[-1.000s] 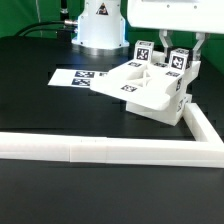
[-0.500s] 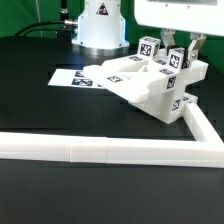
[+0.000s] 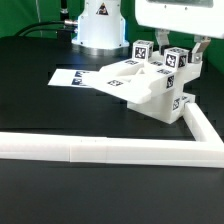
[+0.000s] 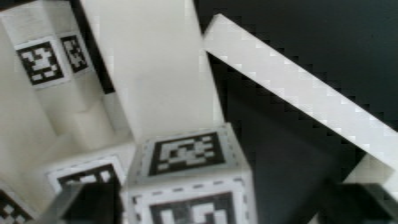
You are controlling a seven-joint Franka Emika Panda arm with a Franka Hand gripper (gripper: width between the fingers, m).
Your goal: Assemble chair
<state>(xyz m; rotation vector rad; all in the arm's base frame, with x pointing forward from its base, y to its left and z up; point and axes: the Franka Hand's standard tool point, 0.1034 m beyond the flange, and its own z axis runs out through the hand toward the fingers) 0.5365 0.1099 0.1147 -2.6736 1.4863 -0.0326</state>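
Note:
The partly joined white chair (image 3: 150, 92) stands tilted in the corner of the border rail at the exterior view's right; its flat slab slopes down toward the exterior view's left. Two tagged upright bars (image 3: 146, 50) rise at its back. My gripper (image 3: 181, 56) comes down from above with its fingers on either side of the tagged upright part (image 3: 177, 60), open. In the wrist view that tagged part (image 4: 185, 165) stands near the left dark finger of my gripper (image 4: 205, 208), with a wide gap to the right one. Another tagged bar (image 4: 50, 62) stands beside it.
The long white L-shaped border rail (image 3: 100, 150) runs along the front and turns back at the right, and it crosses the wrist view (image 4: 294, 85). The marker board (image 3: 72, 77) lies flat behind the chair. The arm's white base (image 3: 102, 25) stands at the back.
The chair assembly has shifted a little with my gripper; the slab's low end has swung slightly toward the exterior view's left and back. The gripper has opened.

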